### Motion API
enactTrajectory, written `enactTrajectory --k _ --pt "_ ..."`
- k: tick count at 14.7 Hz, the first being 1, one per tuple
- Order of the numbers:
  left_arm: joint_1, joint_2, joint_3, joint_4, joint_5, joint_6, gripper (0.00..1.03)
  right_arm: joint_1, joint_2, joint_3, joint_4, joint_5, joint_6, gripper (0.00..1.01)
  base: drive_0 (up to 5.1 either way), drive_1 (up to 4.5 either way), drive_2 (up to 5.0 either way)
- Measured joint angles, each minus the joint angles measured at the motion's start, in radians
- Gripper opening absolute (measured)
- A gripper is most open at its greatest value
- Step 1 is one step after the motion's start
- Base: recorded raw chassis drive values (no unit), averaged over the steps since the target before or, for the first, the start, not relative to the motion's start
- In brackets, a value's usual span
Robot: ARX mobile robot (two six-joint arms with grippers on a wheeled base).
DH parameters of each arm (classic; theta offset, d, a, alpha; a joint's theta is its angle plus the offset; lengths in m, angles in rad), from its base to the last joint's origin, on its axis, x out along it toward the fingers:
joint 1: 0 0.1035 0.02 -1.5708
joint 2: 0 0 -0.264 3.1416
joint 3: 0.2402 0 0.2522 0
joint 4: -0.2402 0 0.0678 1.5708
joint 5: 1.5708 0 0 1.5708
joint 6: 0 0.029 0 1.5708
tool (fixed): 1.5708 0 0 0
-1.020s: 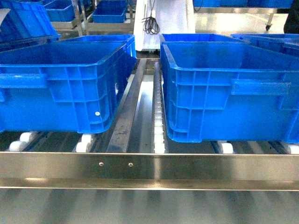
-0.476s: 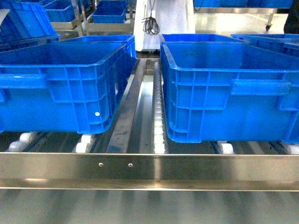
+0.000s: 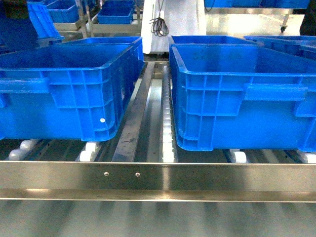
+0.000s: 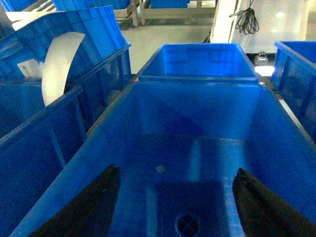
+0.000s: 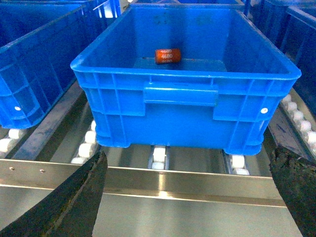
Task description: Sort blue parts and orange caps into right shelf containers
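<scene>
Two right shelf containers, big blue crates, stand side by side on rollers: the left one (image 3: 64,84) and the right one (image 3: 237,94). Neither gripper shows in the head view. My left gripper (image 4: 177,169) hangs open over the inside of a crate (image 4: 197,123). Below it, between the fingers, is a dark blue square shape with a round hole (image 4: 187,224), seemingly a blue part; I cannot tell whether it rests on the floor. One orange cap (image 5: 168,56) marked 4680 lies on its side in the right crate (image 5: 182,94). My right gripper (image 5: 187,152) is open and empty above the steel front ledge (image 5: 163,180).
More blue crates stand behind the two front ones (image 3: 212,39) and on both sides (image 5: 34,84). A steel divider rail (image 3: 133,123) and white rollers (image 3: 168,133) run between the crates. A white curved strip (image 4: 59,64) sticks out of the crate to the left.
The two front crates have not moved. In the far top-left corner of the head view a dark part of my left arm now hides part of the blue crate there.
</scene>
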Motion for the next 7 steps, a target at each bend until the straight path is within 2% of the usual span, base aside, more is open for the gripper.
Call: enactTrajectory --k 1,3,4,5,6,7 --pt "-0.003 0.019 0.020 0.020 0.002 0.012 0.79 0.009 -0.009 0.000 0.008 0.010 0.000 0.98 0.0 0.00 0.0" --pt "-0.035 -0.176 -0.183 0.131 0.036 0.014 1.00 0.007 -0.045 -0.007 0.000 0.016 0.011 0.98 0.0 0.00 0.0" --pt "-0.055 -0.297 -0.293 0.166 0.025 0.022 0.97 0.008 -0.063 -0.013 0.008 0.023 0.016 0.98 0.0 0.00 0.0" --pt "-0.042 -0.360 -0.365 0.241 0.126 -0.007 0.87 -0.005 -0.079 -0.085 0.206 0.066 -0.004 0.86 0.0 0.00 0.0" --pt "-0.018 -0.392 -0.456 0.281 0.163 -0.037 0.74 -0.042 -0.124 -0.163 0.293 0.057 -0.018 0.74 0.0 0.00 0.0" --pt "-0.005 -0.412 -0.583 0.303 0.161 -0.055 0.59 -0.085 -0.165 -0.210 0.301 0.028 -0.022 0.59 0.0 0.00 0.0"
